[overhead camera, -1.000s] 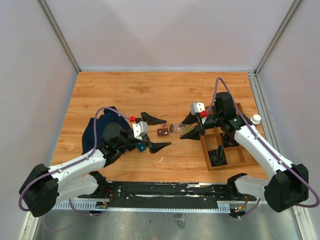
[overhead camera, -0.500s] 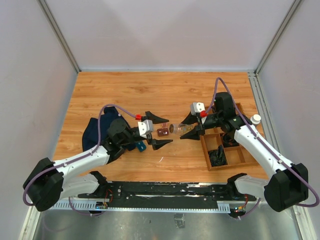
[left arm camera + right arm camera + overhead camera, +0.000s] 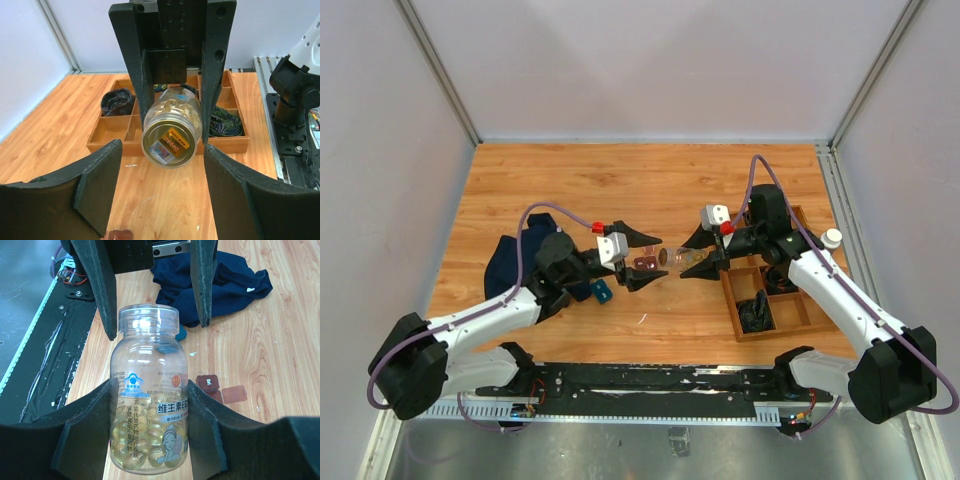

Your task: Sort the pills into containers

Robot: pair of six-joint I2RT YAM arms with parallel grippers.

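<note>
Clamping the pill bottle [image 3: 149, 355], right end effector [image 3: 150, 395] holds it still, capped end toward the left one; left end effector [image 3: 656, 261], jaws apart, should grip that end.

- Centre of the overhead frame: container [image 3: 644, 264] on the table [image 3: 620, 180], between the fingers of the left gripper [image 3: 658, 261], one finger above it in frame, one below, neither touching.
- Just right of the container: bottle [image 3: 682, 257] on its side, neck end pointing left, clamped between the fingers of the right gripper [image 3: 688, 258].
- Right of frame: divided tray [image 3: 732, 305] on the table, just right of the bottle.
- Lower-left compartment of the tray: bundle [image 3: 757, 312].
- Left of centre: cloth [image 3: 512, 262] on the table, partly under the left arm.
- Just right of the cloth, lower left of the container: small object [image 3: 601, 292].
</note>
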